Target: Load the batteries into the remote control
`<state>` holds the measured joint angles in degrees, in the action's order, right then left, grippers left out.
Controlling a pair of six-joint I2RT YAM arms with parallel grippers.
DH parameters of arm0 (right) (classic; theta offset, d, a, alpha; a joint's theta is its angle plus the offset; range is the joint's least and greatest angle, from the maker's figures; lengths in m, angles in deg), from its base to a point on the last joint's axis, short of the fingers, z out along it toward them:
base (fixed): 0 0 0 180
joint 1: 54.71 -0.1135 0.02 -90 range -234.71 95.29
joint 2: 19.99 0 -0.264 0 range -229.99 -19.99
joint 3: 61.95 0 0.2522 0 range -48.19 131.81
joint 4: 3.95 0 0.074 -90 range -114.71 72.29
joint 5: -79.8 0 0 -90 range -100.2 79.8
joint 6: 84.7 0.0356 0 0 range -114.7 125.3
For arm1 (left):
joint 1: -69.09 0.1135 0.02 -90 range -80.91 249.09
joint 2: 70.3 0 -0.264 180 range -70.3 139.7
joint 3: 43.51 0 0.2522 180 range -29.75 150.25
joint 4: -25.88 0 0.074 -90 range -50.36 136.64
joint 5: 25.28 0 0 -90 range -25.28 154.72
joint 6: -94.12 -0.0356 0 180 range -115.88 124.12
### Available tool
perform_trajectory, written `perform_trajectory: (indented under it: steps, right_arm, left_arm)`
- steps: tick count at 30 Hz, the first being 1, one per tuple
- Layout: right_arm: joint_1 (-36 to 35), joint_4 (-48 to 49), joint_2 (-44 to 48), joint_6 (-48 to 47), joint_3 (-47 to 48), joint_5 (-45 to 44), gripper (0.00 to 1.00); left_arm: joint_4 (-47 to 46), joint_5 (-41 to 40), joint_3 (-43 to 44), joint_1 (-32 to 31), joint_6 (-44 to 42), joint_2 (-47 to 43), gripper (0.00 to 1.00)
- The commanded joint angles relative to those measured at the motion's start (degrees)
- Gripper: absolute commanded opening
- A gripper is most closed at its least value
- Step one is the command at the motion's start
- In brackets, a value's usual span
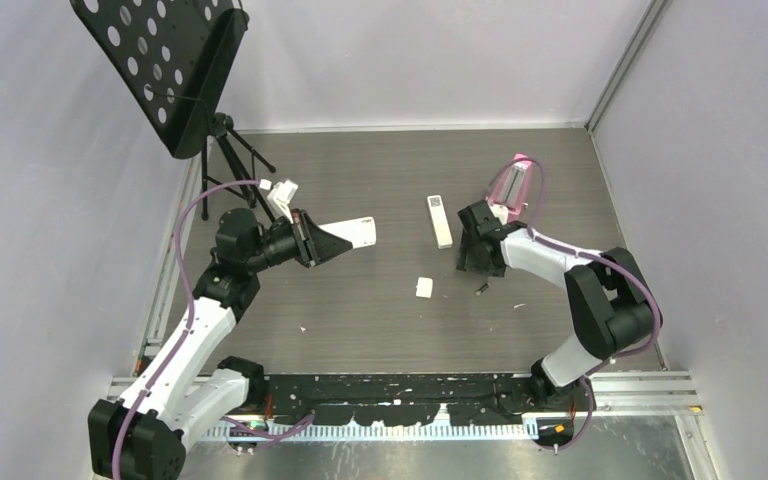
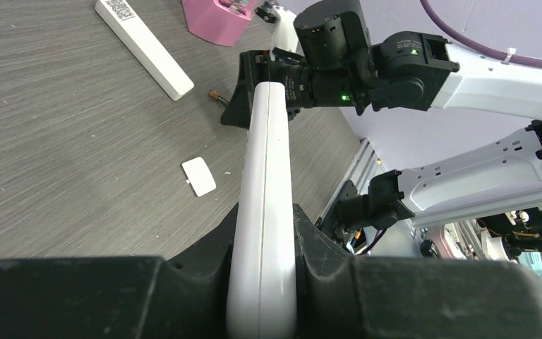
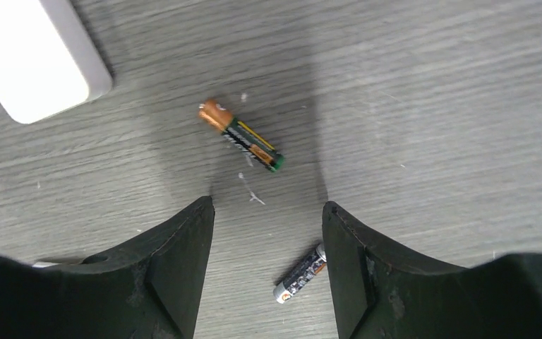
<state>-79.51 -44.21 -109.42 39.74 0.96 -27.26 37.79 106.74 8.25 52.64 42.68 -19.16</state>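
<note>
My left gripper [image 1: 322, 240] is shut on the short white remote control [image 1: 357, 232] and holds it above the table, left of centre. In the left wrist view the remote [image 2: 268, 162] stands edge-on between the jaws of that gripper [image 2: 265, 219]. My right gripper [image 1: 475, 255] points down at the table, open and empty. In the right wrist view it [image 3: 268, 212] hangs over two batteries: a copper and green one [image 3: 241, 135] ahead of the fingertips, and a dark one [image 3: 300, 273] on the table beside the right finger. One battery [image 1: 481, 289] shows from above.
A longer slim white remote [image 1: 440, 220] lies just left of the right gripper. A small white battery cover [image 1: 424, 287] lies nearer the front. A pink box [image 1: 513, 185] stands behind the right gripper. A black music stand [image 1: 160, 60] stands at the back left.
</note>
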Motion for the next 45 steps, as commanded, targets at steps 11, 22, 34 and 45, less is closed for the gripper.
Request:
perform_trajectory:
  steps: [11,22,34,45]
  right_arm:
    - [0.81,0.68,-10.76,-9.05,10.79,-1.00,0.57]
    - [3.62,0.36,-10.43,-7.73,8.44,8.25,0.22]
    - [2.70,8.19,1.69,-5.43,5.37,9.27,0.01]
    - [-4.67,26.06,26.74,-0.72,2.77,20.33,0.01]
  left_arm:
    - [-1.25,0.06,1.69,-0.16,-0.51,0.00,0.00]
    - [-1.60,0.26,1.40,-0.16,0.05,0.07,0.00]
    - [-9.35,3.36,-0.14,-0.25,5.10,0.89,0.00]
    - [-16.94,4.76,-1.16,-0.42,9.63,1.87,0.00]
